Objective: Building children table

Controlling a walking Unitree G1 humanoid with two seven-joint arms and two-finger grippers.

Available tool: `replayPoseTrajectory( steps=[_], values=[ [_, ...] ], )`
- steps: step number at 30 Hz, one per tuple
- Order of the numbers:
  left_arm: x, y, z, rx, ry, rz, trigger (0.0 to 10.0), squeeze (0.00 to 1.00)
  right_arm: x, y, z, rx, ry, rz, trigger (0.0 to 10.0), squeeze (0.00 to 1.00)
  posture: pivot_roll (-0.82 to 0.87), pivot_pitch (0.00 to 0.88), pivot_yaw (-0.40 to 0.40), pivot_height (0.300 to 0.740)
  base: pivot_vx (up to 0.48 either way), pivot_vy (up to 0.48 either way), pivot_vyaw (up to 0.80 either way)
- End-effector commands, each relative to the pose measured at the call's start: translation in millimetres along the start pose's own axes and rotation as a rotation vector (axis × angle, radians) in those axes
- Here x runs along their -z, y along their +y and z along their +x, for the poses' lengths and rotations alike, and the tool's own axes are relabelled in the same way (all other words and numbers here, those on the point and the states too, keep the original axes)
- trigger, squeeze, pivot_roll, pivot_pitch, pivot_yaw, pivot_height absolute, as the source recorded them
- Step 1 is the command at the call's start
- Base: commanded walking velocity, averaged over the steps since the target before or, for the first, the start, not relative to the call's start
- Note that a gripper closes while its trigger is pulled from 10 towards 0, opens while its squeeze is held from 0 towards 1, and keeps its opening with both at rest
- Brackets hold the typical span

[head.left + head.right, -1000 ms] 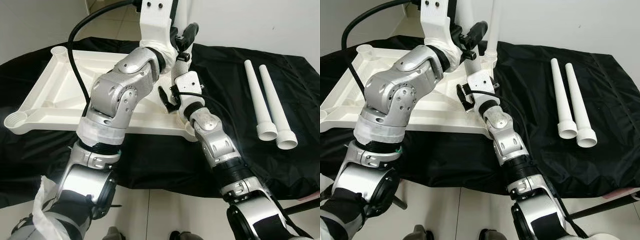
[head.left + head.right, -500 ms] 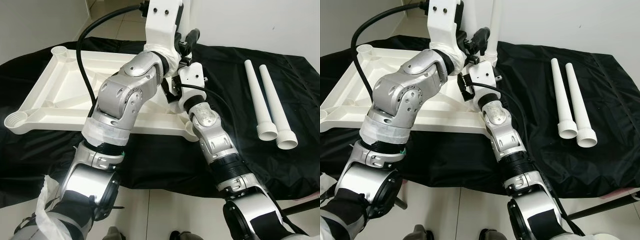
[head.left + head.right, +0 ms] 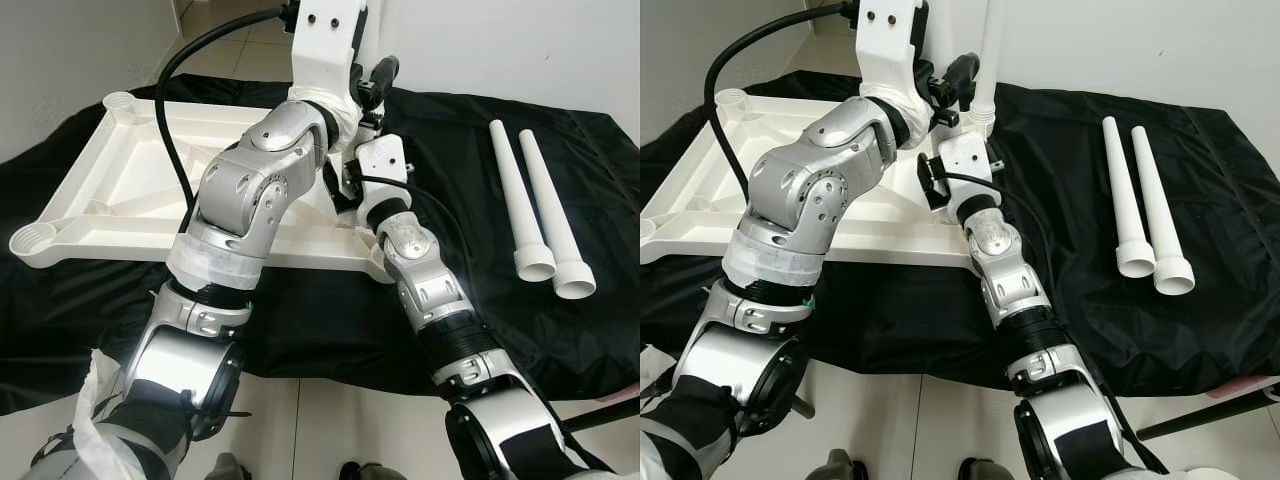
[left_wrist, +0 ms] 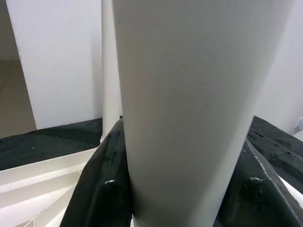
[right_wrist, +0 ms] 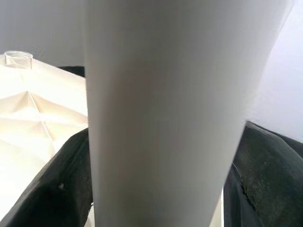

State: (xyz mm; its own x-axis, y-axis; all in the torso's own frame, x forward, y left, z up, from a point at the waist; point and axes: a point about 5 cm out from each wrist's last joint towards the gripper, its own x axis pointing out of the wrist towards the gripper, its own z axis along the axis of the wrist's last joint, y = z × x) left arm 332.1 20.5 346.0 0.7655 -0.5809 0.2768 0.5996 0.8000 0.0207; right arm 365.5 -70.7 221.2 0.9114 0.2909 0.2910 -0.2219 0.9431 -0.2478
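White table leg (image 4: 189,94), ends cut off, is clamped by left gripper (image 4: 182,198) and right gripper (image 5: 156,198).

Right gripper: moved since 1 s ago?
Barely. The right gripper has stayed almost in place: its white wrist housing was and still is near the far corner, by the upright leg.

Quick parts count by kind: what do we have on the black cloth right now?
Tabletop: 1
Loose legs: 2
Held leg: 1
Standing leg: 1
Total: 5
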Motion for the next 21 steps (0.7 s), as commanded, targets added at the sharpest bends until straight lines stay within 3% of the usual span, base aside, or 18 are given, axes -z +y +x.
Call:
replayPoseTrajectory(
  steps=[1,2,3,4,14,20,21],
  values=[
    [-9.1,-6.1,2.3,0.033,-0.041,0.014,10.0,0.00,2.9,-2.0,-1.7,0.018,0.000,0.014,6.3,0.00,0.00,0.065,0.004,0.740,0.000,0.000,0.00],
    [-8.9,-6.1,2.5,0.033,-0.041,0.012,10.0,0.00,3.0,-2.2,-1.7,0.018,0.000,0.015,5.6,0.00,0.00,0.063,0.003,0.740,0.000,0.000,0.00],
    [-8.9,-6.1,2.5,0.033,-0.041,0.012,10.0,0.00,3.0,-2.2,-1.7,0.018,0.000,0.015,5.6,0.00,0.00,0.063,0.003,0.740,0.000,0.000,0.00],
    [-8.6,-6.5,2.8,0.034,-0.042,0.012,10.0,0.00,2.2,-2.8,-2.0,0.015,-0.011,0.020,0.0,0.00,-0.01,0.061,0.003,0.740,0.000,0.000,0.00],
    [-7.8,-8.2,3.2,0.046,-0.042,0.015,10.0,0.00,0.2,-4.8,-2.9,0.016,-0.035,0.030,0.0,0.00,-0.01,0.047,0.010,0.740,0.000,0.000,0.00],
    [-5.3,-5.6,4.5,0.026,-0.032,0.060,10.0,0.00,1.8,-7.4,-4.1,0.048,-0.033,0.064,0.0,0.00,-0.01,0.039,0.016,0.740,0.000,0.000,0.00],
    [-5.3,-5.7,4.1,0.039,-0.040,0.033,10.0,0.00,2.5,-7.8,-4.2,0.055,-0.028,0.073,10.0,0.00,-0.01,0.036,0.019,0.740,0.000,0.000,0.00]
  ],
)
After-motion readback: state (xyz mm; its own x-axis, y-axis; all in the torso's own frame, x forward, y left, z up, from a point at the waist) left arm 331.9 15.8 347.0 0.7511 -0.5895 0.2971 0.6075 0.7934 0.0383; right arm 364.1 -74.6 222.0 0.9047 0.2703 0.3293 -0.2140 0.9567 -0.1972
